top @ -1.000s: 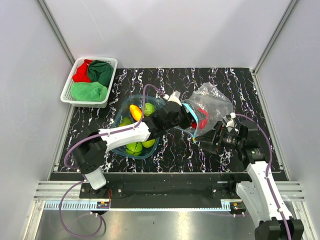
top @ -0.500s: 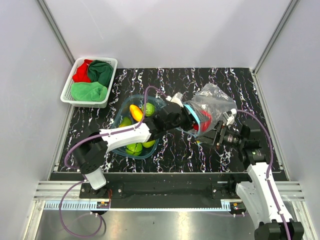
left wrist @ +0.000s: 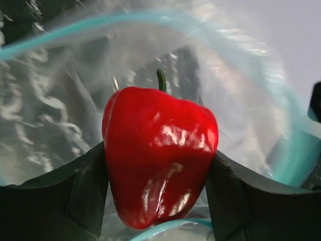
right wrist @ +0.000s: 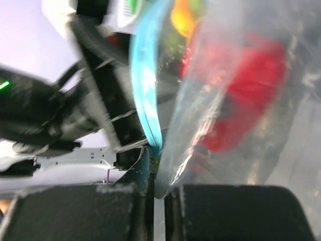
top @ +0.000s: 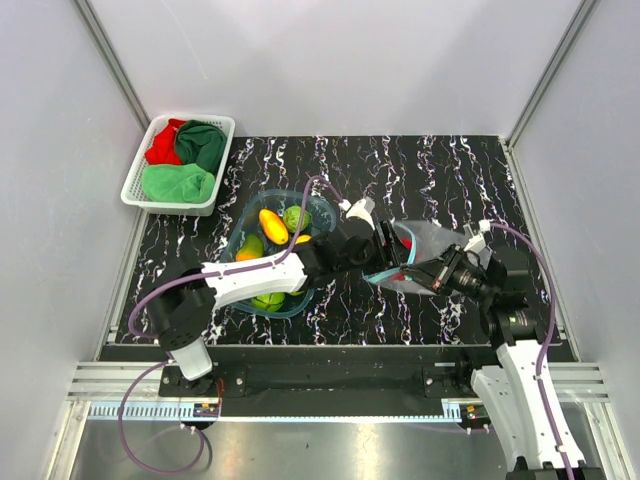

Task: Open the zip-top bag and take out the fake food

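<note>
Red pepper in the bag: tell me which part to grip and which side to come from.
Grip the red pepper across its broad body, one finger on each flank, coming through the open mouth of the zip-top bag. The flanks are smooth, opposed faces; the thin stem offers little hold. The left claw sits so, while the right claw pinches the bag's rim.

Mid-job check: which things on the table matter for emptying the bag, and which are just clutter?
Job: bag, pinched at its rim by the right gripper; red pepper in the left gripper; plastic fruit in the blue tub.
Lying about: white basket; red and green cloths.
</note>
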Controlling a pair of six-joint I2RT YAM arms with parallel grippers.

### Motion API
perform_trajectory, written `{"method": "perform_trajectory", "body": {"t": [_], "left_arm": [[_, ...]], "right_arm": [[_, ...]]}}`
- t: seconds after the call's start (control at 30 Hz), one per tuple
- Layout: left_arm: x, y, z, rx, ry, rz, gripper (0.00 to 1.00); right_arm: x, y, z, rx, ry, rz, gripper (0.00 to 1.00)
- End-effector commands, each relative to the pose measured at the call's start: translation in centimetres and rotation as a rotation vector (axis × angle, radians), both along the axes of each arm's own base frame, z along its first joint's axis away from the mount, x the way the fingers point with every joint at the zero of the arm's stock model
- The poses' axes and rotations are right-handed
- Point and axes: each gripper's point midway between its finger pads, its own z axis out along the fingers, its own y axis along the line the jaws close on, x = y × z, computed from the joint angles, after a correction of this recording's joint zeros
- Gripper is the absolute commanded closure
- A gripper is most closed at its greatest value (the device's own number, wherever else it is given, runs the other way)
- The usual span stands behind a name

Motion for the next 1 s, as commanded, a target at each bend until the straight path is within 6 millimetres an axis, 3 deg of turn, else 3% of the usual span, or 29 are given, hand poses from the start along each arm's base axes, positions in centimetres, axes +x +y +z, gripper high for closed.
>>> {"method": "perform_trajectory", "body": {"t": [0.0, 0.1, 0.23, 0.27, 0.4, 0.47, 0.5, 0.53, 0.6, 0.63, 0.67, 0.73, 0.83, 0.87, 0.9, 0.93, 0.97], "left_arm": [[-1.0, 0.5, 2.4, 0.058, -0.216, -0.051, 1.0], [-1.4, 0.8, 2.9, 0.075, -0.267, -0.067, 1.0], [-0.6, 2.5, 4.3, 0.134, -0.318, -0.022, 1.0], [-0.3, 2.7, 6.1, 0.128, -0.352, -0.011, 1.0], [0.5, 4.7, 8.9, 0.206, -0.442, 0.013, 1.0], [0.4, 7.0, 10.3, 0.239, -0.482, 0.048, 1.0], [0.3, 8.3, 9.4, 0.282, -0.472, 0.054, 1.0], [0.4, 10.1, 10.2, 0.285, -0.477, 0.088, 1.0], [0.4, 12.6, 9.2, 0.336, -0.441, 0.122, 1.0], [0.6, 15.5, 7.3, 0.408, -0.391, 0.161, 1.0], [0.8, 17.2, 6.3, 0.446, -0.359, 0.194, 1.0], [1.0, 22.4, 3.5, 0.553, -0.291, 0.304, 1.0], [1.7, 26.9, 1.2, 0.605, -0.255, 0.398, 1.0], [2.0, 27.6, 0.6, 0.619, -0.245, 0.405, 1.0], [2.3, 28.0, 0.2, 0.633, -0.239, 0.408, 1.0], [3.0, 28.8, -1.1, 0.677, -0.21, 0.417, 1.0], [3.2, 28.9, -1.9, 0.694, -0.189, 0.408, 1.0]], "right_arm": [[1.6, -1.3, -3.0, -0.053, 0.152, -0.118, 1.0], [1.4, -1.3, -4.2, -0.066, 0.179, -0.105, 1.0], [0.4, -2.0, -5.4, -0.119, 0.173, -0.132, 1.0], [0.1, -2.3, -6.0, -0.144, 0.191, -0.147, 1.0], [0.9, -3.9, -5.9, -0.235, 0.176, -0.222, 1.0], [1.6, -4.8, -6.0, -0.276, 0.185, -0.273, 1.0], [2.1, -5.1, -5.8, -0.299, 0.183, -0.285, 1.0], [2.7, -5.8, -5.8, -0.327, 0.181, -0.318, 1.0], [3.7, -6.4, -5.1, -0.368, 0.172, -0.342, 0.97], [4.1, -6.8, -4.9, -0.384, 0.169, -0.359, 0.94], [4.4, -6.8, -4.5, -0.391, 0.158, -0.358, 0.83], [5.1, -6.6, -3.5, -0.405, 0.139, -0.326, 0.65], [5.3, -6.2, -2.9, -0.415, 0.153, -0.29, 0.32], [4.9, -6.1, -3.0, -0.414, 0.176, -0.274, 0.25], [4.9, -5.8, -3.0, -0.405, 0.192, -0.262, 0.08], [4.6, -5.3, -2.9, -0.387, 0.204, -0.231, 0.01], [4.1, -5.1, -2.9, -0.382, 0.225, -0.208, 0.0]]}}
